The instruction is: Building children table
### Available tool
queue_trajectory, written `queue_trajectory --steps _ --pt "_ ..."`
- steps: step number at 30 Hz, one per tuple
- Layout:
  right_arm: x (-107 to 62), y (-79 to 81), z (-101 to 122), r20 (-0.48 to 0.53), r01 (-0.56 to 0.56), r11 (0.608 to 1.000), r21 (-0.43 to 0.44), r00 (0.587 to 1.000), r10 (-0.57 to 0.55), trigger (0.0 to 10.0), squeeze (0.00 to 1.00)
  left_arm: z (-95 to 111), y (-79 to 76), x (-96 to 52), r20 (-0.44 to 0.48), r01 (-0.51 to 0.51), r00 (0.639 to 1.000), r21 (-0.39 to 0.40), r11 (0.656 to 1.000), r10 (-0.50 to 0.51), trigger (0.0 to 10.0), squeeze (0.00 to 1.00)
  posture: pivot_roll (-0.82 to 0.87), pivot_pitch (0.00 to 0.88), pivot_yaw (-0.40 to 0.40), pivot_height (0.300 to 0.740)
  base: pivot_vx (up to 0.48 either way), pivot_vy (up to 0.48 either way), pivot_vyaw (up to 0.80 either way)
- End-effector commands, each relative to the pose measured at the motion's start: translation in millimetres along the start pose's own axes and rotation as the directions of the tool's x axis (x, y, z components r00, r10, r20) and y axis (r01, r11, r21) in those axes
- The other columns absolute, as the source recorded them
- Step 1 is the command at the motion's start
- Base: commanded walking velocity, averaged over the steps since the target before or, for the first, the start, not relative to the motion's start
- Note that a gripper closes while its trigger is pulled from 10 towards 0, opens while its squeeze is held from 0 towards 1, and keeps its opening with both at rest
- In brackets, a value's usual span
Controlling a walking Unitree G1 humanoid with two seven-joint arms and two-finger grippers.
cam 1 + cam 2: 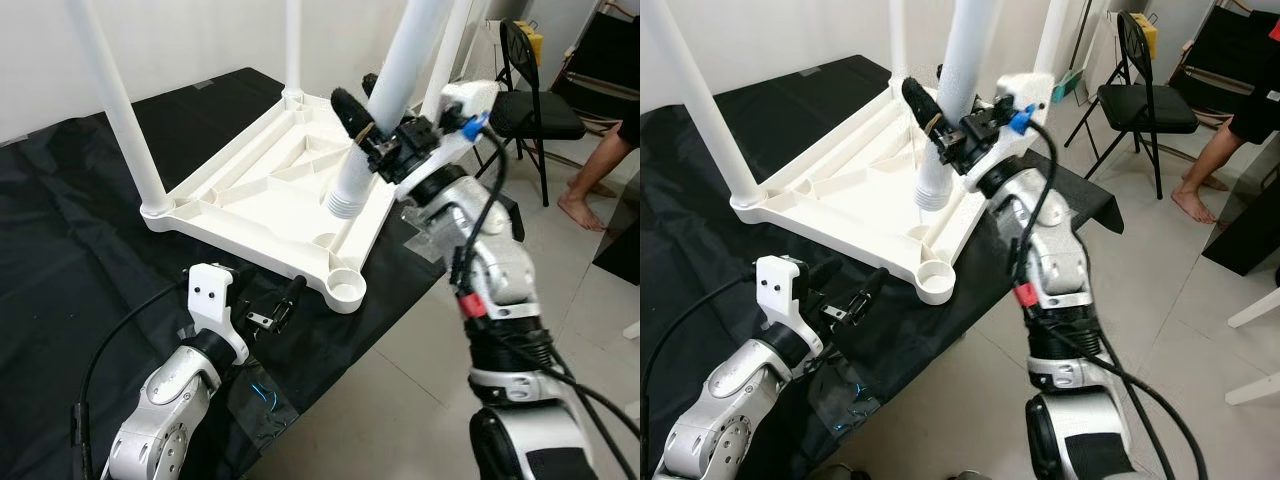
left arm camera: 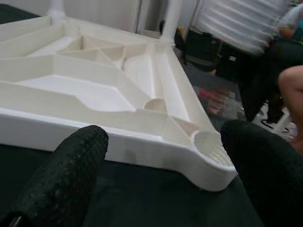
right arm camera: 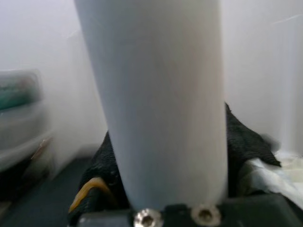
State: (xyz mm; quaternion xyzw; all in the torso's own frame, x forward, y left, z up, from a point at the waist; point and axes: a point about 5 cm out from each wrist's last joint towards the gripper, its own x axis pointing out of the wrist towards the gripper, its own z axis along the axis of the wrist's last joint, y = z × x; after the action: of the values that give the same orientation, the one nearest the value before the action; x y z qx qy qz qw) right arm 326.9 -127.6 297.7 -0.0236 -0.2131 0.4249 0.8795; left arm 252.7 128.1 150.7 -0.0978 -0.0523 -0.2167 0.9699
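1. Across the middle of the frame, an upturned white plastic tabletop [image 1: 262, 190] lies on a black sheet [image 1: 60, 240] that covers the surface beneath it, ribbed underside facing up.
2. Three white legs stand upright from its corners: one at the left [image 1: 120, 100], one at the far corner in the upper centre [image 1: 292, 45], and one further right [image 1: 447, 50].
3. At the lower centre, the nearest corner socket [image 1: 345, 285] is open, with no leg in it.
4. Upper right of centre, the right gripper [image 1: 372, 128] is clamped around a fourth white leg [image 1: 385, 110], its black fingers pressed against both sides. This leg tilts, and its ribbed lower end hangs above the tabletop's right rim, not in the socket.
5. At the lower left, the left gripper [image 1: 272, 308] rests low over the black sheet just beside the near edge of the tabletop, fingers spread apart and holding nothing.
6. In the upper right corner stands a black folding chair [image 1: 535, 105], and at the right edge a person's bare leg and foot [image 1: 590, 195] rest on the pale tiled floor [image 1: 420, 350].
7. No brand, label or writing can be read anywhere.
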Motion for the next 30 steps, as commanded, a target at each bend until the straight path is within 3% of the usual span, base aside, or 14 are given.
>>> queue_trajectory --steps 1,2,5,7,10,13,14,16,18,21,24,30 --pt "-1.4 13.2 2 -0.002 -0.162 0.987 0.016 0.987 0.162 10.0 0.00 1 1.4 -2.7 0.003 -0.007 1.000 0.007 1.000 0.007 10.0 0.00 -0.05 0.140 -0.041 0.740 0.000 0.000 0.00" --pt "-13.1 16.5 0 -0.069 -0.303 0.952 0.037 0.950 0.305 10.0 0.00 4 2.1 -6.1 0.007 -0.009 1.000 0.016 1.000 0.009 10.0 0.00 -0.05 0.153 -0.043 0.740 0.000 0.000 0.00" --pt "-13.1 16.5 0 -0.069 -0.303 0.952 0.037 0.950 0.305 10.0 0.00 4 2.1 -6.1 0.007 -0.009 1.000 0.016 1.000 0.009 10.0 0.00 -0.05 0.153 -0.043 0.740 0.000 0.000 0.00" --pt "-25.7 17.4 0 -0.154 -0.466 0.884 0.049 0.871 0.467 10.0 0.00 7 2.1 -16.1 -0.008 0.011 1.000 0.039 0.999 -0.011 10.0 0.00 -0.05 0.187 -0.044 0.740 0.000 0.000 0.00" --pt "-22.8 14.1 6 -0.160 -0.545 0.836 0.059 0.822 0.547 10.0 0.00 9 0.9 -25.8 -0.026 0.036 0.999 0.062 0.997 -0.035 10.0 0.00 -0.04 0.233 -0.045 0.740 0.000 0.000 0.00" --pt "-19.3 12.2 9 -0.153 -0.569 0.820 0.060 0.807 0.571 10.0 0.00 12 2.8 -28.6 -0.025 0.030 0.999 0.077 0.997 -0.029 10.0 0.00 -0.04 0.244 -0.044 0.740 0.000 0.000 0.00" --pt "-14.0 9.3 14 -0.136 -0.596 0.801 0.056 0.790 0.597 10.0 0.00 17 10.8 -33.3 -0.015 -0.015 1.000 0.124 0.992 0.017 10.0 0.00 -0.04 0.274 -0.041 0.740 0.000 0.000 0.00" --pt "-14.0 9.3 14 -0.136 -0.596 0.801 0.056 0.790 0.597 10.0 0.00 17 10.8 -33.3 -0.015 -0.015 1.000 0.124 0.992 0.017 10.0 0.00 -0.04 0.274 -0.041 0.740 0.000 0.000 0.00" --pt "-12.0 4.7 18 -0.135 -0.599 0.800 0.032 0.790 0.598 10.0 0.00 21 20.7 -37.0 -0.001 -0.096 0.995 0.161 0.982 0.097 10.0 0.00 -0.02 0.302 -0.033 0.740 0.000 0.000 0.00" --pt "-11.5 2.7 19 -0.137 -0.598 0.801 0.017 0.792 0.595 10.0 0.00 22 24.0 -38.6 0.004 -0.127 0.992 0.164 0.978 0.128 10.0 0.00 -0.02 0.305 -0.033 0.740 0.000 0.000 0.00" --pt "-14.0 2.9 27 -0.107 -0.628 0.778 0.011 0.773 0.626 10.0 0.00 25 29.0 -44.0 0.016 -0.214 0.977 0.138 0.967 0.214 10.0 0.00 -0.02 0.332 -0.023 0.740 0.000 0.000 0.00" --pt "-18.5 9.4 20 -0.088 -0.631 0.776 0.019 0.772 0.630 10.0 0.00 29 31.8 -47.8 0.011 -0.243 0.970 0.120 0.962 0.244 10.0 0.00 -0.01 0.351 -0.010 0.740 0.000 0.000 0.00"
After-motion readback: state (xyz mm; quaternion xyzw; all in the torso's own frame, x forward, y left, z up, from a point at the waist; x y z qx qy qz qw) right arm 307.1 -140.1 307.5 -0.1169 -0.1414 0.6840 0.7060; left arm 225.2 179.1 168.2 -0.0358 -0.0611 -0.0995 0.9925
